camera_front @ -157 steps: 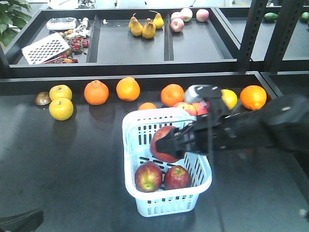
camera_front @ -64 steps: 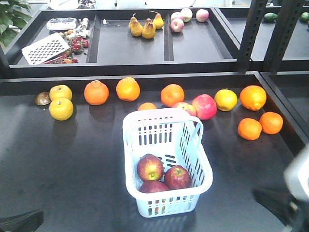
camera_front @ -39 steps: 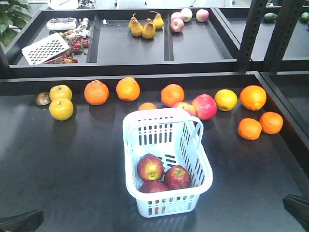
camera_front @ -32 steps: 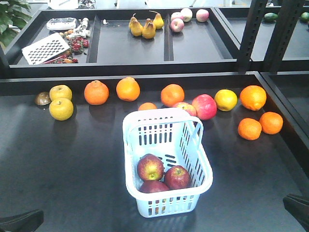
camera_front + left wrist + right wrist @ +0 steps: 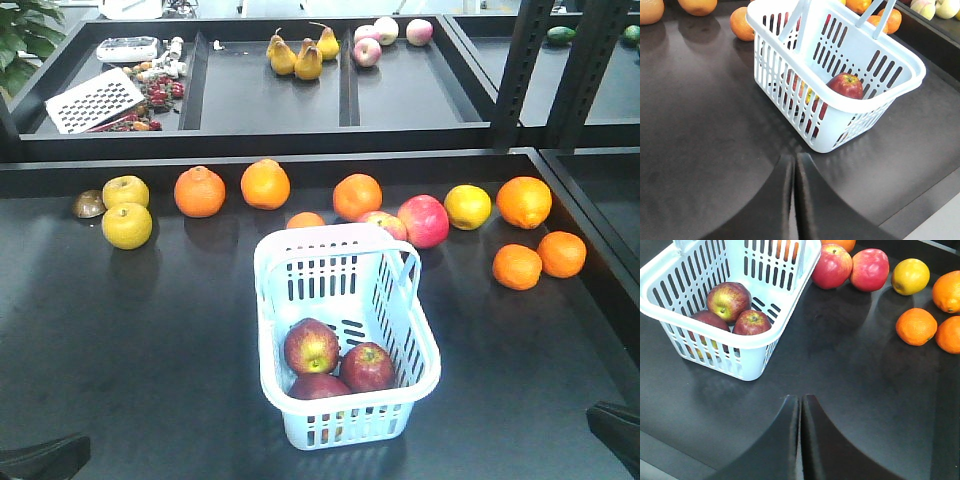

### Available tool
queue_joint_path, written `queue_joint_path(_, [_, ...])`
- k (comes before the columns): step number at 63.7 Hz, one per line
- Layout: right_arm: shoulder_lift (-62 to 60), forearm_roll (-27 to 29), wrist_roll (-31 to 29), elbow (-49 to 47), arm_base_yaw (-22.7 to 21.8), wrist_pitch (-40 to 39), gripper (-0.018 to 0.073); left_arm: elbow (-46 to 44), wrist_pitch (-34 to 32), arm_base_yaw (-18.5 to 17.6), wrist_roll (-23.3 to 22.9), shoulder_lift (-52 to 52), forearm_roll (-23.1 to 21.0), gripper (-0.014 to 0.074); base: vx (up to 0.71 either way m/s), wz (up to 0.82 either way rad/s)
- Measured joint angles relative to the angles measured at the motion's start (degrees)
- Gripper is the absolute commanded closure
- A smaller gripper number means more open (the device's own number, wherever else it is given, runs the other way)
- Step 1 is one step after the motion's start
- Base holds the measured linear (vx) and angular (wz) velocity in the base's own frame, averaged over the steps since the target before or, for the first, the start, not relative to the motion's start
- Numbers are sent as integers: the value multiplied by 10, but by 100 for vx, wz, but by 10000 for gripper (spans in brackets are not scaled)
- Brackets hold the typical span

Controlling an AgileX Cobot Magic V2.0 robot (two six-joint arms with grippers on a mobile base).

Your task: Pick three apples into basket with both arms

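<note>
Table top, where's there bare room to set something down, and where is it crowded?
Left of the basket, the table is bare from the yellow fruit down to the near edge. Right of the basket, a bare patch lies below the two small oranges. Crowded: the fruit row along the back edge, and right behind the basket by the pink apples.

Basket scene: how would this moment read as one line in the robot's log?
apples: three in basket | left tool: shut, empty, beside basket | right tool: shut, empty, beside basket | other fruit: on table
</note>
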Motion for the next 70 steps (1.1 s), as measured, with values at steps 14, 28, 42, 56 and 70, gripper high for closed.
queue_joint_path(14, [0,0,1,0,0,0,564,0,6,0,-7,0,1,603,0,0])
queue_joint_path(28, [0,0,1,0,0,0,564,39,21,0,-211,0,140,603,0,0])
queue_joint_path(42, [0,0,2,0,0,0,564,94,20,0,-330,0,244,603,0,0])
queue_joint_path(56, [0,0,2,0,0,0,564,104,-22,0,-285,-6,248,603,0,0])
queue_joint_path(70, [0,0,2,0,0,0,564,104,-56,9,-164,-73,228,603,0,0])
